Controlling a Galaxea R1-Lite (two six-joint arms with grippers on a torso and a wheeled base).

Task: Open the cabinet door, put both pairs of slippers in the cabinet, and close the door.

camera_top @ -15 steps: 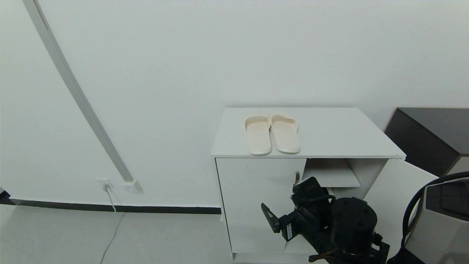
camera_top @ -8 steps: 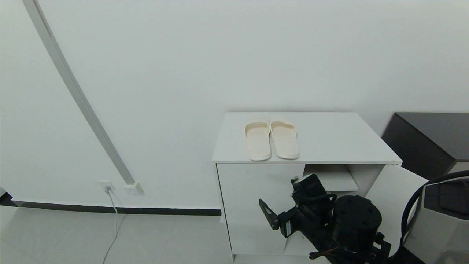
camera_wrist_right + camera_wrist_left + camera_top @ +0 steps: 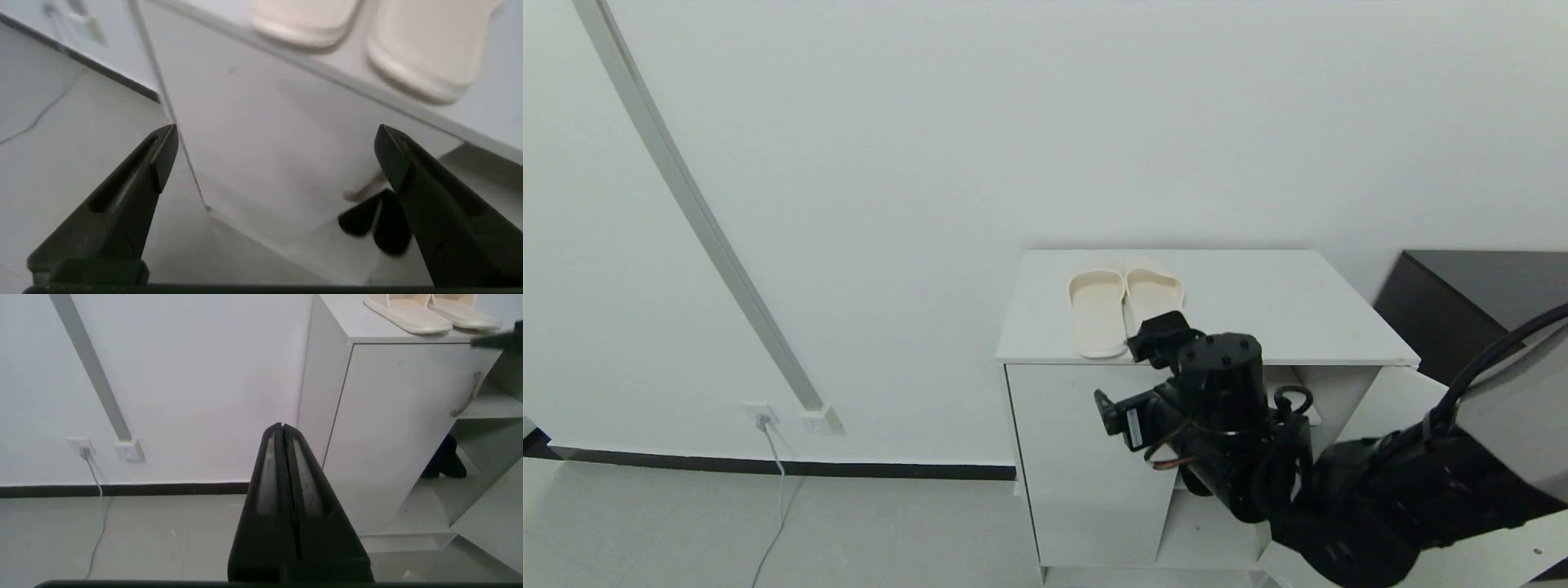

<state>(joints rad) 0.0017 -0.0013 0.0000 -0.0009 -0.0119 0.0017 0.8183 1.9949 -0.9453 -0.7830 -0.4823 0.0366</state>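
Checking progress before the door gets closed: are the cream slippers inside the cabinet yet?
No, the cream slippers lie side by side on top of the cabinet, outside it.

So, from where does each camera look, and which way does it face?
Head view: high, facing down at the cabinet and cream slippers; right arm shows.
Left wrist view: low, left of the cabinet, facing it; shut left tool shows.
Right wrist view: near the cabinet's front edge, facing it; open right tool shows.
All share the slippers.
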